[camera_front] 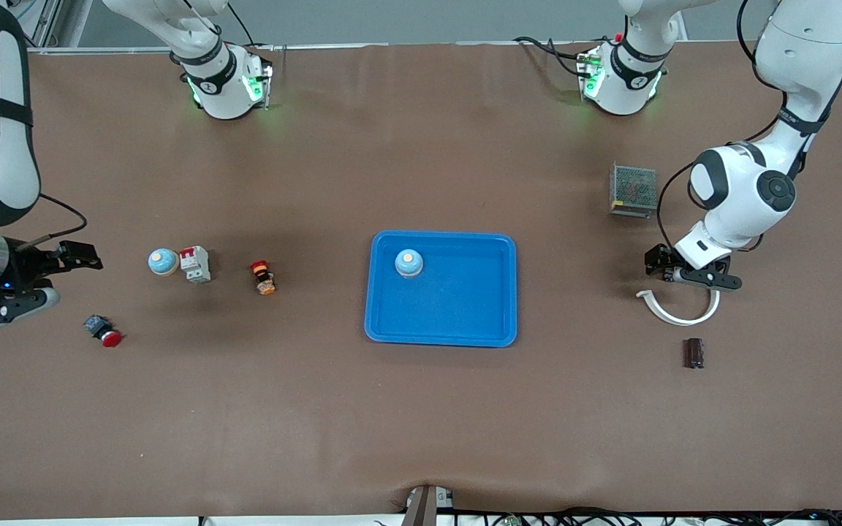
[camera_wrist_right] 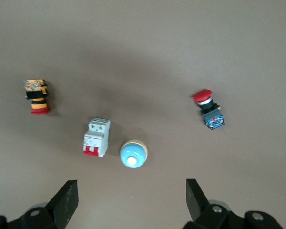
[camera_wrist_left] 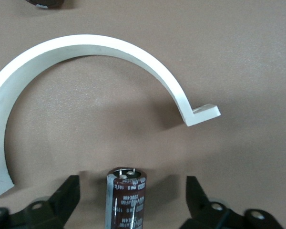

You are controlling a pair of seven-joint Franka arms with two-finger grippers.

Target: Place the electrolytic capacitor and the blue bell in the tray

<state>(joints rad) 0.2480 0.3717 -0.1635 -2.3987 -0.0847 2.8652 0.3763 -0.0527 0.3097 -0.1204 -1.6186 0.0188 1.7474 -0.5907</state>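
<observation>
The electrolytic capacitor [camera_wrist_left: 126,200], dark brown with pale print, sits right between the left gripper [camera_wrist_left: 131,181], whose fingers [camera_wrist_left: 66,195] stand wide on either side with a clear gap to each. It's out on the table, well apart from the tray [camera_front: 457,329], toward the left arm's end. Just beside it curves a white plastic bracket [camera_wrist_left: 100,45]. A second dark capacitor [camera_front: 695,353], I think, lies nearer the front camera. One blue bell [camera_front: 408,263] is in the tray, in the corner farthest from the camera. Another blue bell [camera_front: 163,261] sits just beside a circuit breaker [camera_front: 195,264], with an emergency-stop button [camera_front: 263,277] and a red pushbutton [camera_front: 103,331] near. The right gripper [camera_wrist_right: 131,200] is moving, open, above them.
</observation>
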